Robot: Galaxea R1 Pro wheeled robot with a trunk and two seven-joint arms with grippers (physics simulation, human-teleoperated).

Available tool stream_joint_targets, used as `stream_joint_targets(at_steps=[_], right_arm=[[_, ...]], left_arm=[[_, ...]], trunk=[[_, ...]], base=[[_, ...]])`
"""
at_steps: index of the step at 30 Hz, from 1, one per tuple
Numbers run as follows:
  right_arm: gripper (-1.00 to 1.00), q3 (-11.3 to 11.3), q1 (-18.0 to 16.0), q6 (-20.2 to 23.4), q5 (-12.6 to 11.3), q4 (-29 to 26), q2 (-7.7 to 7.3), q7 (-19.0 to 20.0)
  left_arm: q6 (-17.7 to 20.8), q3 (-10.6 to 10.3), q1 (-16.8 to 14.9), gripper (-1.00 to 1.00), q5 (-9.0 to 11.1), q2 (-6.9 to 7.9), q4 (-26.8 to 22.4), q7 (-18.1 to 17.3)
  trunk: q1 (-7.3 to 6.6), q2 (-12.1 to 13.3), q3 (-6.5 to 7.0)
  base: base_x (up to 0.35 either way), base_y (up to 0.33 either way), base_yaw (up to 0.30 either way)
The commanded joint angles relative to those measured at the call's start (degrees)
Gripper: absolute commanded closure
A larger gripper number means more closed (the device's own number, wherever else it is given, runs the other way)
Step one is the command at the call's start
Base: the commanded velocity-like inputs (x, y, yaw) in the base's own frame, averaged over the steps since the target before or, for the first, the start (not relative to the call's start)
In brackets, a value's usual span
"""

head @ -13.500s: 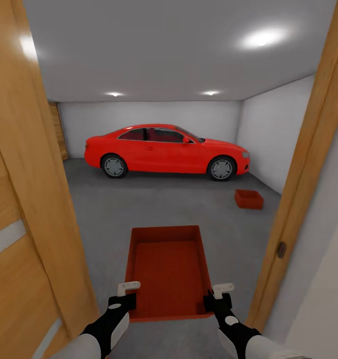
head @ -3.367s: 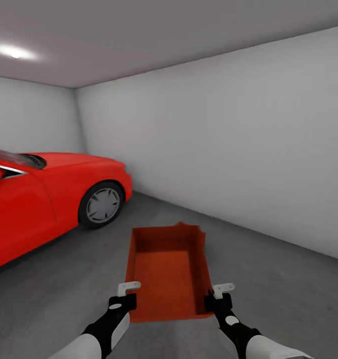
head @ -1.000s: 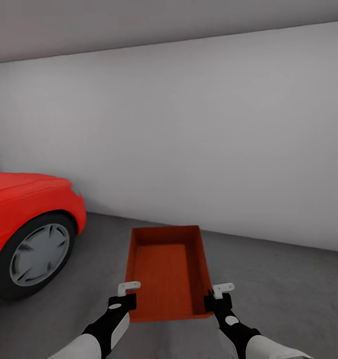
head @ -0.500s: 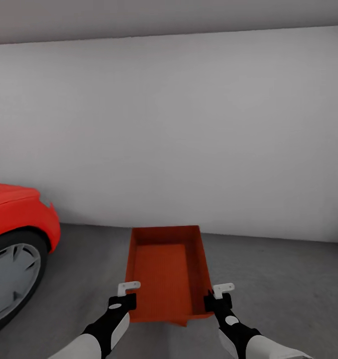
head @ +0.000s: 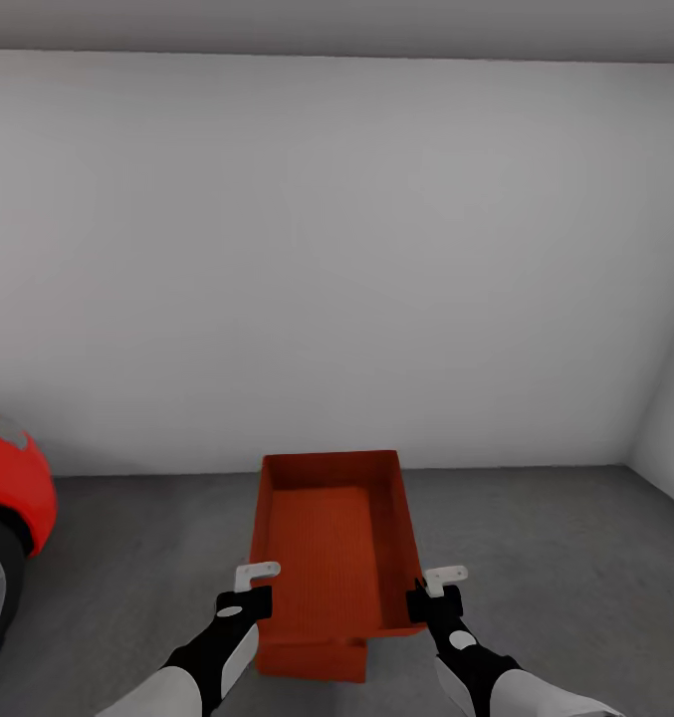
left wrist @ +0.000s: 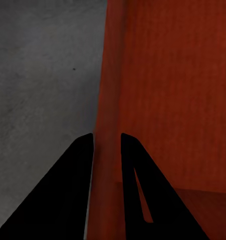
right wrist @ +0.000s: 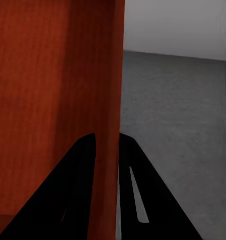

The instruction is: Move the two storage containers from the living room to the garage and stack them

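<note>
- Garage wall (head: pixel 337 259): plain white-grey, spanning the head view; it meets a side wall in a corner at the right edge.
- Floor (head: pixel 546 558): dark grey speckled concrete, running from the base of the wall toward the robot.
- Red car (head: pixel 6 488): only the front end shows at the left edge of the head view, with part of one wheel below it (well apart from the containers).
- Held storage container (head: pixel 332 543): orange-red, open-top, long axis pointing away from the robot, carried level between both arms.
- Second storage container (head: pixel 312 657): an orange-red wall of it shows directly below the near end of the held one (whether the two touch cannot be told).
- Left gripper (head: pixel 245 596): clamped on the left side wall of the held container at its near corner; in the left wrist view the wall (left wrist: pixel 108 135) sits between the two dark fingers (left wrist: pixel 67 190).
- Right gripper (head: pixel 434 596): clamped on the right side wall at the near corner; the right wrist view shows the wall edge (right wrist: pixel 110 120) pinched between its fingers (right wrist: pixel 75 190).
</note>
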Motion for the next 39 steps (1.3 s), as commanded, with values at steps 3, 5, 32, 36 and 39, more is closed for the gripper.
stream_joint_targets(at_steps=[3, 5, 32, 36, 39], right_arm=[[1.00, -2.56, -0.06, -0.19, -0.80, 0.22, -0.01, -0.82], [1.00, -2.57, -0.06, -0.20, -0.82, 0.22, -0.01, -0.82], [1.00, -2.57, -0.06, -0.19, -0.78, 0.22, -0.01, -0.82], [1.00, -2.55, -0.06, -0.21, -0.78, 0.22, -0.01, -0.82], [1.00, -2.57, -0.06, -0.21, -0.79, 0.22, -0.01, -0.82]], left_arm=[[-1.73, 0.49, -0.02, 1.00, -0.88, 0.41, -0.30, 0.98], [-1.73, 0.49, -0.02, 1.00, -0.87, 0.41, -0.30, 0.98], [-1.82, 0.40, -0.02, 1.00, -0.89, 0.41, -0.21, 0.98], [-1.82, 0.40, -0.02, 1.00, -0.89, 0.43, -0.21, 0.98], [-1.82, 0.40, -0.02, 1.00, -0.89, 0.47, -0.21, 0.98]], trunk=[[0.04, -0.06, -0.08], [0.04, -0.06, -0.08], [0.04, -0.06, -0.08], [0.04, -0.06, -0.08], [0.04, -0.06, -0.08]], base=[[0.289, 0.240, -0.246], [0.289, 0.240, -0.137], [0.309, 0.107, -0.005], [0.321, 0.001, 0.000], [0.321, 0.000, 0.000]])
